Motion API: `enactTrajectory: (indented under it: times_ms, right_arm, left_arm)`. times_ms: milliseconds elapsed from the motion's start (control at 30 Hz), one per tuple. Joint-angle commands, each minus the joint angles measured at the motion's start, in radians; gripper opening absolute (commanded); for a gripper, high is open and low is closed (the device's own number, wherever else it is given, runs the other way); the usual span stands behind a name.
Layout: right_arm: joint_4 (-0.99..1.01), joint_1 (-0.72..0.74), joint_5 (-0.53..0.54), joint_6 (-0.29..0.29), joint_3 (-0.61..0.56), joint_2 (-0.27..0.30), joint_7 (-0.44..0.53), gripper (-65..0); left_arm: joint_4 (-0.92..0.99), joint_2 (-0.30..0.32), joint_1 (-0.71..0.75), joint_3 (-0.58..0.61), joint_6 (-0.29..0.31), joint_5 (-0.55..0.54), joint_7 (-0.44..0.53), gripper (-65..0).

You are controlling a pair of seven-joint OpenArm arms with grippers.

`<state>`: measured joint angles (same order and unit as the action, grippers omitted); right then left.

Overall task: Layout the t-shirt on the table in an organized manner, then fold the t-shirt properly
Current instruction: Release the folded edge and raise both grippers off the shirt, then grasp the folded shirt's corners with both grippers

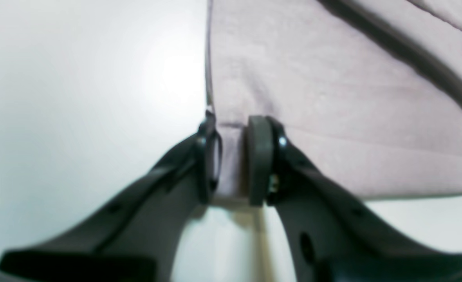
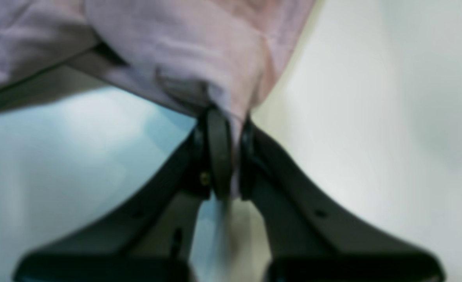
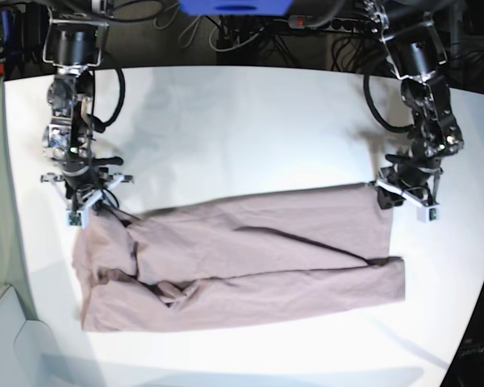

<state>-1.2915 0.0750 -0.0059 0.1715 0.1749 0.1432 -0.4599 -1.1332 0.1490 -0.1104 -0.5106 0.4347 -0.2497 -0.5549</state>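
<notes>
The mauve-pink t-shirt [image 3: 250, 258] lies lengthwise on the white table [image 3: 250, 129], with one long edge folded over and some wrinkles near its left end. My left gripper [image 3: 395, 193] is at the shirt's upper right corner. In the left wrist view it [image 1: 235, 160] is shut on the hem corner of the t-shirt [image 1: 332, 98], low over the table [image 1: 78, 98]. My right gripper [image 3: 105, 208] is at the upper left corner. Its wrist view shows it [image 2: 233, 156] shut on a bunched fold of the t-shirt [image 2: 184, 51], lifted slightly off the table [image 2: 372, 98].
Dark cables and equipment [image 3: 323, 24] crowd the space beyond the table's far edge, with a blue object [image 3: 234, 6] at top centre. The table's left edge [image 3: 12, 210] curves close to the shirt's left end.
</notes>
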Motion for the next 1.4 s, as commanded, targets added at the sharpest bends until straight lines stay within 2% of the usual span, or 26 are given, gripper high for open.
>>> enactTrajectory:
  times_ms: [0, 67, 267, 367, 500, 600, 700, 867, 967, 1000, 1100, 1300, 1367]
  right_arm:
    - [-0.058, 0.006, 0.002, 0.0, 0.004, 0.011, 0.023, -65.0]
    - [-0.162, -0.034, 0.002, 0.0, 0.004, 0.012, 0.023, -65.0]
    - [-0.52, -0.088, 0.002, 0.0, 0.004, 0.034, 0.023, -65.0]
    - [-0.644, -0.054, 0.002, 0.0, 0.004, 0.043, 0.023, -65.0]
    - [-0.693, 0.024, 0.001, 0.0, 0.005, 0.063, 0.023, -65.0]
    - [-0.681, 0.092, -0.001, 0.0, 0.033, 0.077, 0.005, -65.0]
    - [-0.684, 0.119, -0.001, 0.0, 0.041, 0.078, -0.058, -65.0]
    - [-0.675, 0.078, 0.001, 0.0, 0.041, 0.066, -0.075, -65.0]
    - [-0.673, 0.05, 0.001, 0.0, 0.041, 0.045, -0.073, -65.0]
    - [-0.667, 0.044, 0.001, 0.0, 0.038, 0.037, -0.073, -65.0]
    - [-0.653, 0.041, 0.001, 0.0, 0.035, 0.026, -0.073, -65.0]
    - [-0.649, 0.039, 0.001, 0.0, 0.033, 0.026, -0.075, -65.0]
    - [-0.649, 0.039, 0.001, 0.0, 0.033, 0.026, -0.079, -65.0]
  left_arm:
    - [-0.028, 0.01, -0.002, 0.002, -0.001, 0.014, -0.029, -51.4]
    - [-0.086, 0.013, 0.004, -0.001, -0.001, 0.014, -0.038, -51.4]
    - [-0.371, 0.021, -0.005, -0.041, 0.0, 0.006, -0.19, -51.4]
    - [-0.522, 0.036, -0.081, -0.056, 0.0, -0.076, -0.247, -51.4]
    - [-0.614, 0.096, -0.197, -0.052, -0.001, -0.145, -0.344, -51.4]
    - [-0.612, 0.1, -0.283, -0.05, -0.001, -0.139, -0.371, -51.4]
    - [-0.586, 0.1, -0.289, -0.055, -0.001, -0.135, -0.376, -51.4]
    - [-0.463, 0.091, -0.15, -0.047, -0.001, -0.142, -0.37, -51.2]
    - [-0.362, 0.047, -0.085, -0.046, 0.0, -0.142, -0.37, -50.9]
    - [-0.333, 0.034, -0.071, -0.041, 0.008, -0.142, -0.37, -49.2]
    - [-0.299, -0.007, -0.022, -0.018, 0.072, -0.142, -0.377, -36.7]
    - [-0.304, -0.073, 0.065, 0.037, 0.249, -0.142, -0.393, -1.5]
    - [-0.305, -0.099, 0.093, 0.053, 0.263, -0.136, -0.39, 0.0]
